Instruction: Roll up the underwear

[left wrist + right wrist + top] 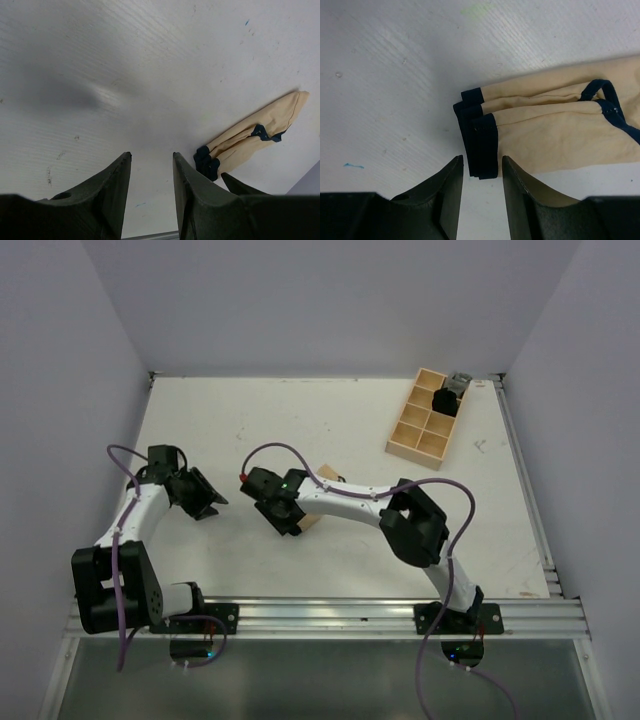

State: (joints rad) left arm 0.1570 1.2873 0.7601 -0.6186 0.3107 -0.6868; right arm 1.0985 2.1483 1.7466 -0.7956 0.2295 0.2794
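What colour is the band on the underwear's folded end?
The band is dark navy, almost black, on the tan-beige underwear. Right wrist view shows it best.

Off to the side on my bench

A light wooden tray [412, 452] with two rows of compartments lies on the white bench [300, 410]. I see a dark object [445, 400] in a compartment of the tray's right row, toward its far end. A grey thing [461, 379] sits at the tray's far right corner. A metal rail [527, 485] runs just right of the tray, and faint scuffs mark the bench to the tray's right.
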